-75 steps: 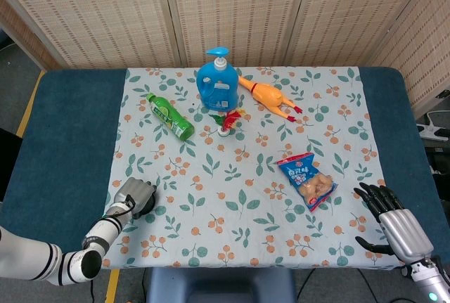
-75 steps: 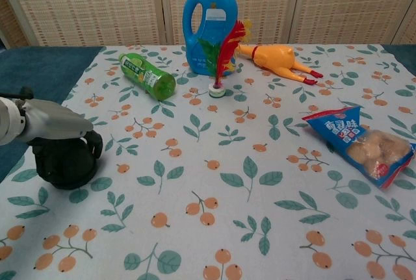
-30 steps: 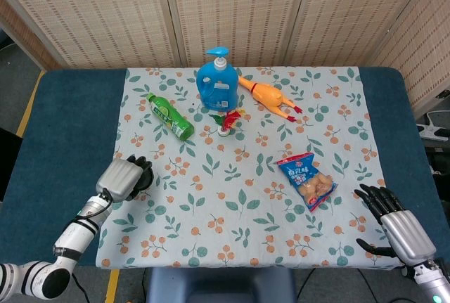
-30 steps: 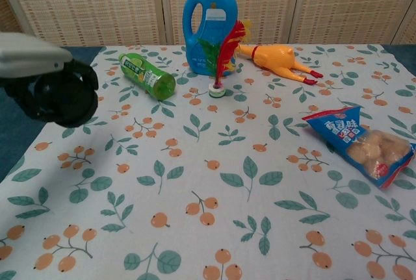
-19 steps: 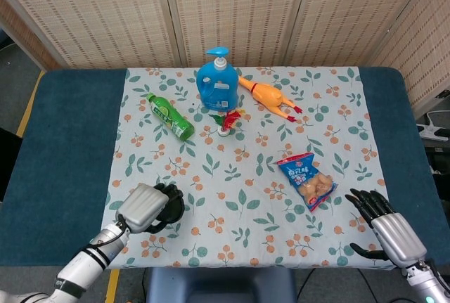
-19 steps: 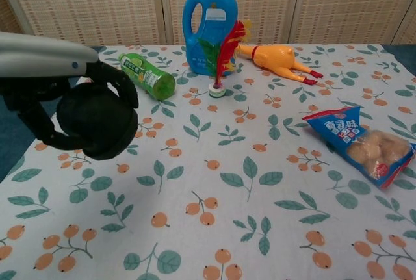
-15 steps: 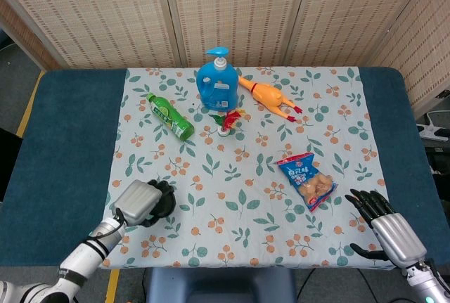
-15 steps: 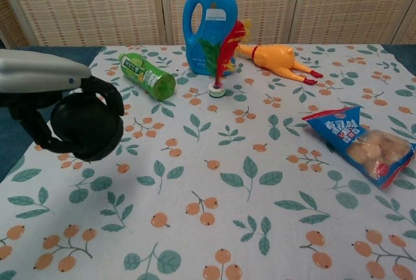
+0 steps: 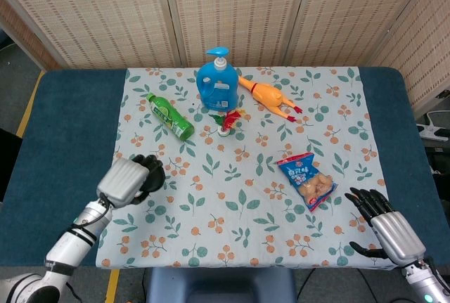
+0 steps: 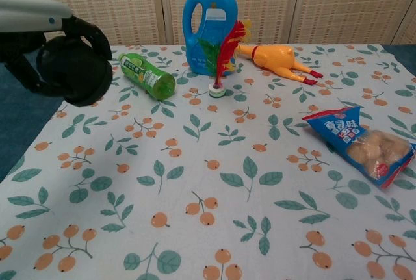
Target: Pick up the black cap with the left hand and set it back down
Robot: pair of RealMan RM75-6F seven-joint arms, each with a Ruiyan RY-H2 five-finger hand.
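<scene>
Left robot hand point(image 10: 45, 43) is gripping the black cap point(image 10: 75, 70), lifting it higher again vs. a sec ago, over the surface's point(image 9: 63, 141) front-left corner. Set-down isn't done yet. Right robot hand point(image 9: 390, 233) is idling, fingers apart.

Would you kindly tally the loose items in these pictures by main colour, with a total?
Blue: 2, the detergent bottle and the snack bag
Green: 1, the drink bottle
Black: 1, the black cap, held off the cloth by the left robot hand
Orange-yellow: 1, the rubber chicken
Red and green: 1, the feather shuttlecock
Total: 6
</scene>
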